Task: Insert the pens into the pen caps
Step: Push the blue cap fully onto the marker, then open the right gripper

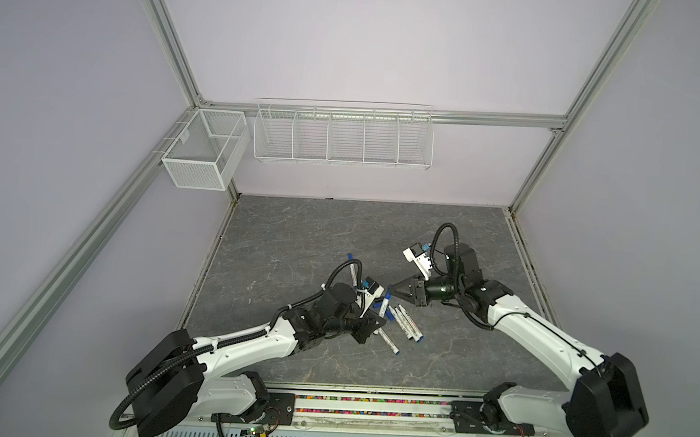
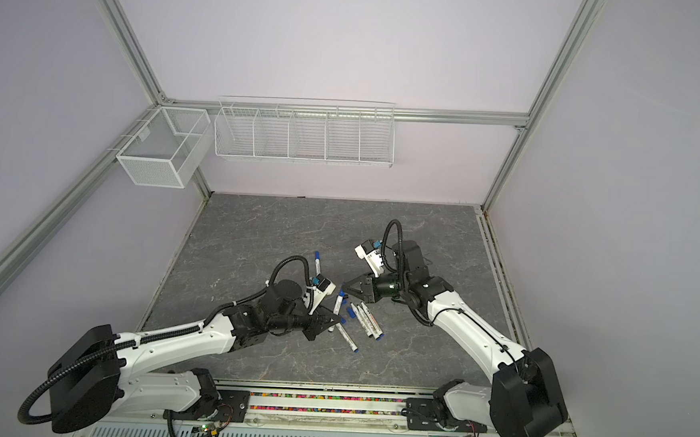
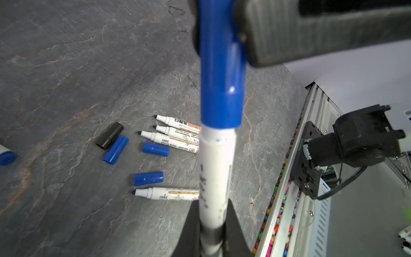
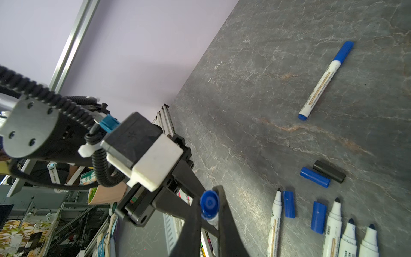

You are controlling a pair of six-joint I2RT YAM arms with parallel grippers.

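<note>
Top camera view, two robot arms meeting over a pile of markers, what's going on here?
The left gripper holds a white pen by its barrel while the right gripper holds a blue cap that sits over the pen's tip. On the grey table lie four uncapped pens, three loose blue caps and one black cap. One capped pen lies apart from them.

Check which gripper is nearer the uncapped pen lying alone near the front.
Left. The left gripper hangs just beside that pen; the right gripper is farther off, toward the back.
</note>
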